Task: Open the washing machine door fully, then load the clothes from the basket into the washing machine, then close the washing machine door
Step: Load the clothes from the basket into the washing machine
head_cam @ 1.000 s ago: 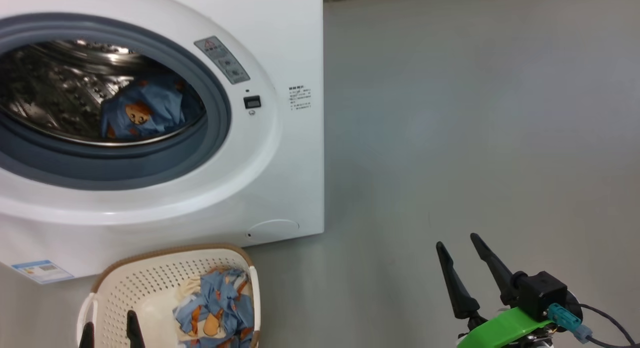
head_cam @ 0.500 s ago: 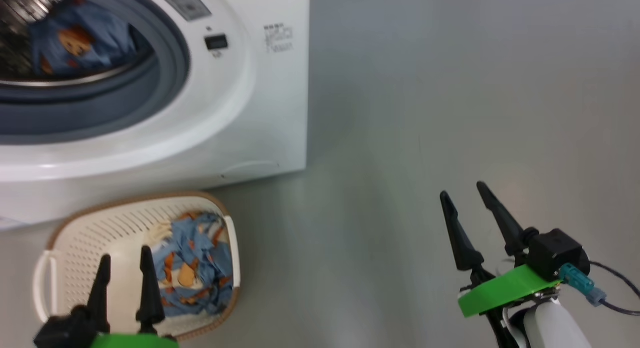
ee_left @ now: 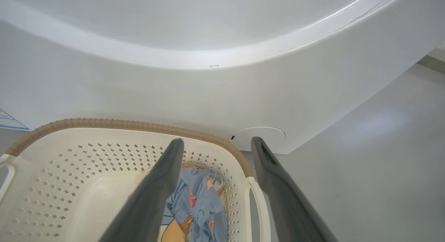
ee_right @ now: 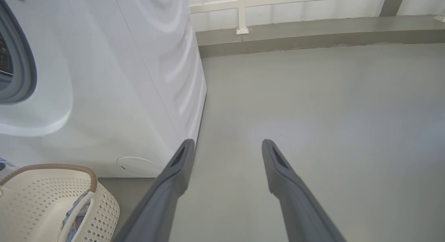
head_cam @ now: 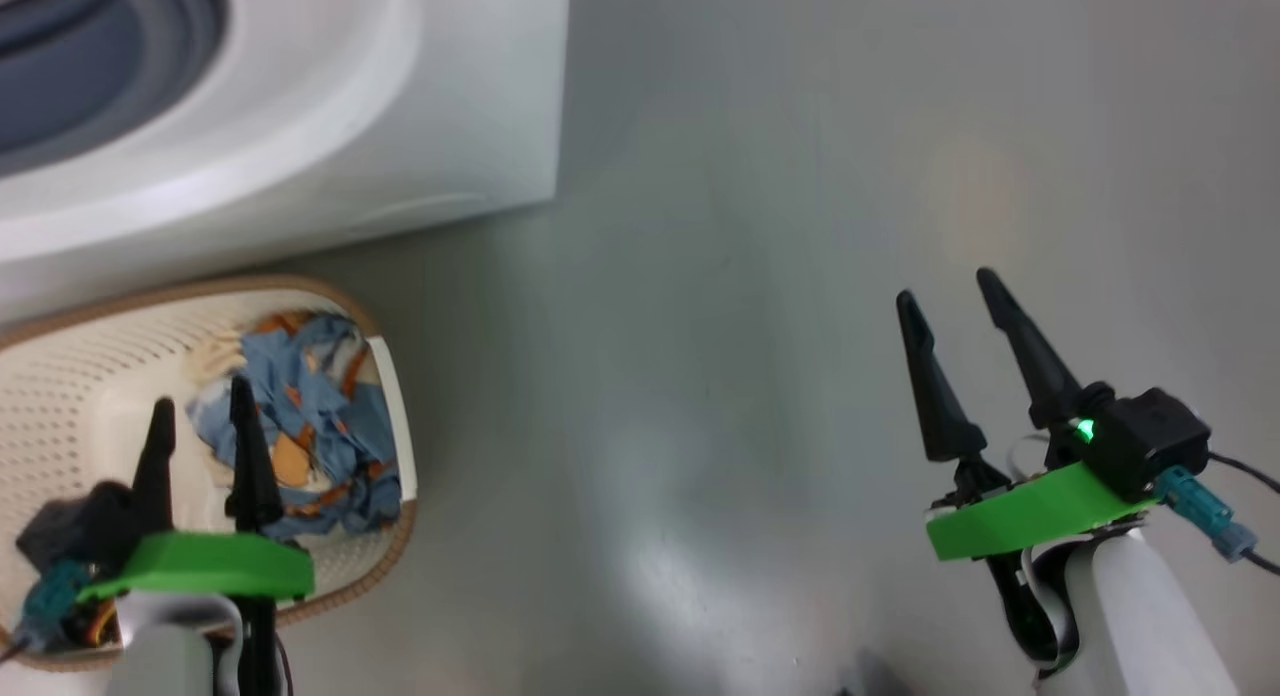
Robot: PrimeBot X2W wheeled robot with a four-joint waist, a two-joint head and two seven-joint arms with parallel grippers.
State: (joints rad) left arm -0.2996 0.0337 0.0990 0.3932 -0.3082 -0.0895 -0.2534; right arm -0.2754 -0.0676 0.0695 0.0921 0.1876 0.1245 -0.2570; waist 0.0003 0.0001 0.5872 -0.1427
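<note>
The cream basket [head_cam: 60, 376] with its brown rim stands on the floor in front of the white washing machine [head_cam: 300, 146]. Blue clothes [head_cam: 310, 426] with orange bears lie bunched at its right end. My left gripper [head_cam: 200, 394] hangs open over the basket, its fingers just left of the clothes and holding nothing. In the left wrist view the left gripper [ee_left: 217, 140] straddles the clothes [ee_left: 201, 200] and the basket's right wall [ee_left: 255, 200]. My right gripper [head_cam: 947, 285] is open and empty over bare floor, far right of the basket. The washing machine door is out of view.
Grey floor [head_cam: 700, 326] stretches right of the machine. The right wrist view shows the machine's side [ee_right: 156, 61], its grey gasket [ee_right: 29, 71], a round cap [ee_right: 137, 163] low on its front, the basket [ee_right: 45, 200], and a far wall with a white rail [ee_right: 243, 12].
The head camera has tilted down, so the garment in the drum and most of the machine's opening slid up out of view. The left gripper has come forward over the basket towards the clothes.
</note>
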